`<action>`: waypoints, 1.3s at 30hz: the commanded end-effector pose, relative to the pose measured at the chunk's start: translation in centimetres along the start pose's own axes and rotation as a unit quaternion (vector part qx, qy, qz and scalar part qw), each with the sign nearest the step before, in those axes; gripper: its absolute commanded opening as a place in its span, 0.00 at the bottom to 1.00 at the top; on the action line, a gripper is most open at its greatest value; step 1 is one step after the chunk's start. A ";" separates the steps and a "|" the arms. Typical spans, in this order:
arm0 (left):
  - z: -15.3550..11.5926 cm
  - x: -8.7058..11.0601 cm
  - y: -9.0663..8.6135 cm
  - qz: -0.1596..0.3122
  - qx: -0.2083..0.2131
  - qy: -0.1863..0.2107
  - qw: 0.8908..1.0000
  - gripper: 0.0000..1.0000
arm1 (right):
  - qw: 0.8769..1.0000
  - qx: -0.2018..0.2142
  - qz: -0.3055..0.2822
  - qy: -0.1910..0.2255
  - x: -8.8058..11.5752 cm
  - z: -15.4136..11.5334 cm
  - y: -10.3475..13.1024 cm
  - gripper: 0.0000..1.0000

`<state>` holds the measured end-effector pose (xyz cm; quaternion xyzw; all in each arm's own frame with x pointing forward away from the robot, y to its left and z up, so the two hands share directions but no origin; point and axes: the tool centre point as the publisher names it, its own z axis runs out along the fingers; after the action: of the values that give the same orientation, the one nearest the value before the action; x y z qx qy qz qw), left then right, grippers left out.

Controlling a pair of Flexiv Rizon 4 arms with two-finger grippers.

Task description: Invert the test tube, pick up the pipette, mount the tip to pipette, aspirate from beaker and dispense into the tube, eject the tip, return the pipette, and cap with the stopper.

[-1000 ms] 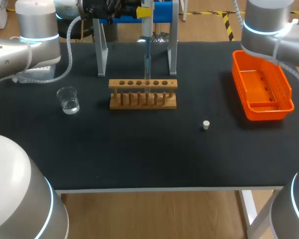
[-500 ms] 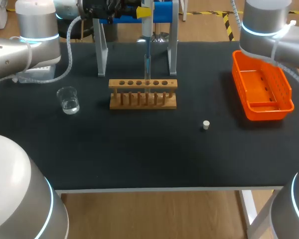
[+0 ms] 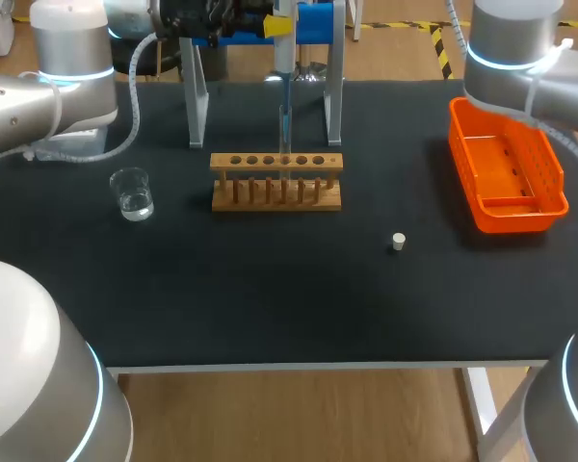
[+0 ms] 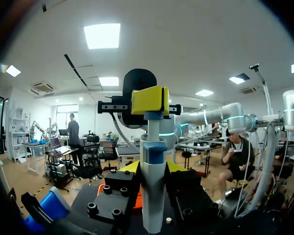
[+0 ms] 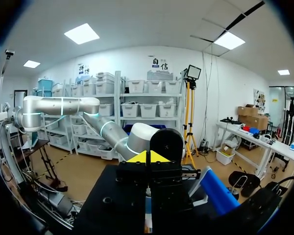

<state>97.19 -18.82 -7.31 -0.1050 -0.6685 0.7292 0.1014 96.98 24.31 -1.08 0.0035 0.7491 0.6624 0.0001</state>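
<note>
Barely anything new over the last second. Same spot for the pipette (image 4: 153,200): top middle of the head view, hanging upright between the legs of the grey stand (image 3: 194,96), lower end right over the fourth hole from the left in the wooden rack (image 3: 276,191). No drop, no lift, no sideways drift. Clamped around the shaft by the left tool (image 4: 153,167), yellow tips on it from both sides in the left wrist view, so clenched on the pipette. Can make out the clear test tube under it, and the narrow tip on the end going down into it.

Only real shift: the right arm (image 3: 520,58), upper right of the head view, nudged a hair toward frame left about half a second back, then nothing more. No sign of the right tool (image 5: 147,157) in the head view; in its own wrist view, looks pinched shut on nothing, yellow tips meeting. A yellow block right at the pipette's top end in the left wrist view, maybe that same tool, maybe part of the pipette. Can't tell.

Reading all that as the dispense step, or a pause around it, possibly lining up on the plunger. Untouched beaker (image 3: 132,195) with clear liquid at centre left of the bench (image 3: 270,289). Loose stopper (image 3: 398,242) lower right of the rack, orange basket (image 3: 506,214) far right, neither moved. So eject, return and capping all still to come.
</note>
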 end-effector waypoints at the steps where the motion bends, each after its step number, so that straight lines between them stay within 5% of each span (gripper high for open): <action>1: -0.1 -0.3 -0.3 0.001 0.001 0.003 1.000 0.00 | 1.000 0.003 0.001 0.001 0.1 0.0 -0.5 0.00; 29: -0.1 -0.3 -0.3 0.001 0.001 0.003 1.000 0.00 | 1.000 0.016 0.020 0.001 0.2 0.2 -2.8 0.00; 39: -0.1 -0.3 -0.3 0.001 0.001 0.003 1.000 0.00 | 1.000 -0.002 -0.011 -0.007 0.4 -0.7 0.2 0.00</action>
<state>97.23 -18.89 -7.25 -0.1051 -0.6674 0.7303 0.1009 97.01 24.08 -1.39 0.0007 0.7485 0.6631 0.0072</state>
